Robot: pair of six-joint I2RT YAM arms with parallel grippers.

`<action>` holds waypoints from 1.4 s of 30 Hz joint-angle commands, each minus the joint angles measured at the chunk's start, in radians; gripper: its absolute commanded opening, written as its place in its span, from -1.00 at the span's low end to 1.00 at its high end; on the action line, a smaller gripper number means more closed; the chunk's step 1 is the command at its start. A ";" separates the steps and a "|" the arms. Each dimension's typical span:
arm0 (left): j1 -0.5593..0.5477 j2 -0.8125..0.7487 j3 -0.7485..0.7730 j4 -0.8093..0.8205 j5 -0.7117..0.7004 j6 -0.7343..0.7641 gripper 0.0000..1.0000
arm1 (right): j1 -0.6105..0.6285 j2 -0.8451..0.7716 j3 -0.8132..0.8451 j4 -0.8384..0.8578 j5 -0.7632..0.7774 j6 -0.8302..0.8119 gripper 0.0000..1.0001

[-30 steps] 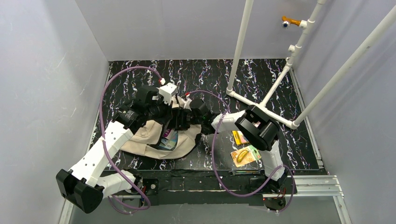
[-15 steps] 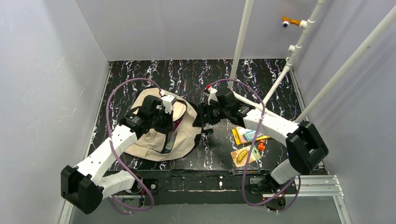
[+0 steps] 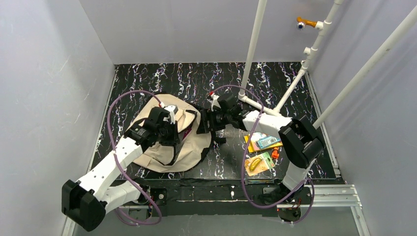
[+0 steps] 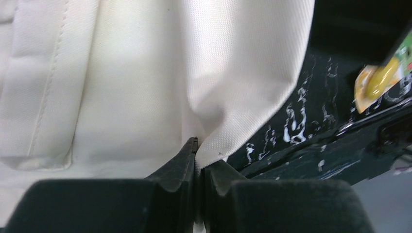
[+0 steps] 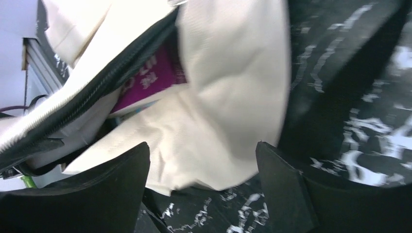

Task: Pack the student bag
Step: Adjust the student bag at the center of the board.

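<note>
The beige student bag (image 3: 152,156) lies left of centre on the dark table, its dark zip mouth facing right. A magenta book (image 5: 150,82) shows inside the mouth. My left gripper (image 3: 173,140) is over the bag and shut on a fold of its beige fabric (image 4: 209,145); the left wrist view is filled by the bag (image 4: 121,87). My right gripper (image 3: 201,128) is at the bag's right edge, open and empty, its fingers (image 5: 107,189) spread just above the table on either side of the bag's beige corner (image 5: 228,97).
Colourful books (image 3: 263,142) and a yellow banana pack (image 3: 258,163) lie right of the bag; the pack also shows in the left wrist view (image 4: 379,80). A white pipe frame (image 3: 275,110) stands at the back right. Grey walls enclose the table.
My right gripper has come out of the bag, leaving the book inside, and now sits open at its right edge. The bag's flap has spread. My left gripper has shifted nearer, still holding fabric.
</note>
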 commanded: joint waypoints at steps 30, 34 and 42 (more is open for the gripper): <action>-0.002 -0.126 -0.051 0.017 -0.131 -0.131 -0.90 | 0.319 -0.122 -0.188 0.332 0.283 0.404 0.64; -0.002 -0.165 -0.024 -0.002 -0.161 -0.101 -1.00 | 0.348 -0.063 -0.127 0.279 0.329 0.403 0.64; -0.002 -0.239 -0.030 -0.014 -0.349 -0.166 -1.00 | 0.437 -0.039 -0.102 0.133 0.640 0.340 -0.23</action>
